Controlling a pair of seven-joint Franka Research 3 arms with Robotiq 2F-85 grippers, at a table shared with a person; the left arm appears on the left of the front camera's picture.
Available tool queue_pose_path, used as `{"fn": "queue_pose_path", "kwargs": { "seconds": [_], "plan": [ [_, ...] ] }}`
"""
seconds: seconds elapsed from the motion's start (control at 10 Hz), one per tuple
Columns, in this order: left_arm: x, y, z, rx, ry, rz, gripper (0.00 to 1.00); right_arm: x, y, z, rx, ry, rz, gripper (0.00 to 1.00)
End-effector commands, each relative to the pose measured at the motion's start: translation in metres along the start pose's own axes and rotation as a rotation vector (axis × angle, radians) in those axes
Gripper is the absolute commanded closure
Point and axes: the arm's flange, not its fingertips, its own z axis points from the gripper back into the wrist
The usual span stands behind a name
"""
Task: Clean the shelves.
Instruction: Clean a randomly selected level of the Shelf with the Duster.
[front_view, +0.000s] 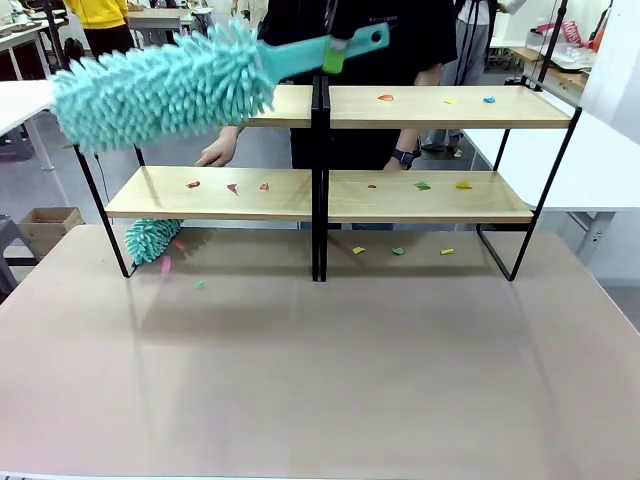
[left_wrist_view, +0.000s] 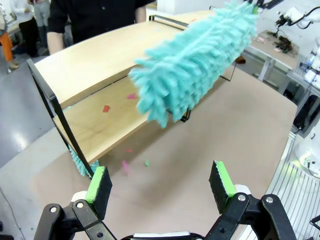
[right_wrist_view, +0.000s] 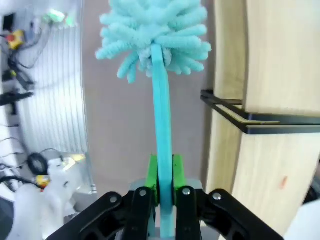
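On the near side of the bench (front_view: 320, 400), the left jaws hung wide open and empty, likely held back to leave sweeping room. The right jaws were shut hard on the handle of the teal duster (front_view: 160, 85), holding its head out toward ten o'clock, level with the top board. The shelves (front_view: 430, 195) spanned twelve o'clock, their boards dotted with paper scraps (front_view: 423, 185). A second duster (front_view: 152, 238) poked out beneath at nine o'clock.
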Motion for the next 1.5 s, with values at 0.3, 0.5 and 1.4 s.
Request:
{"fn": "queue_pose_path", "kwargs": {
  "seconds": [0.3, 0.5, 1.4],
  "plan": [
    [0.000, 0.000, -0.001, 0.000, 0.003, -0.001, 0.00, -0.098, 0.020, 0.019, 0.166, -0.248, -0.153, 0.87],
    [0.000, 0.000, -0.001, 0.000, 0.003, -0.001, 0.00, -0.161, 0.050, 0.034, 0.201, -0.349, -0.303, 0.87],
    [0.000, 0.000, -0.001, 0.000, 0.003, -0.001, 0.00, -0.504, 0.244, 0.013, 0.372, -0.590, -0.815, 0.87]
  ]
}}
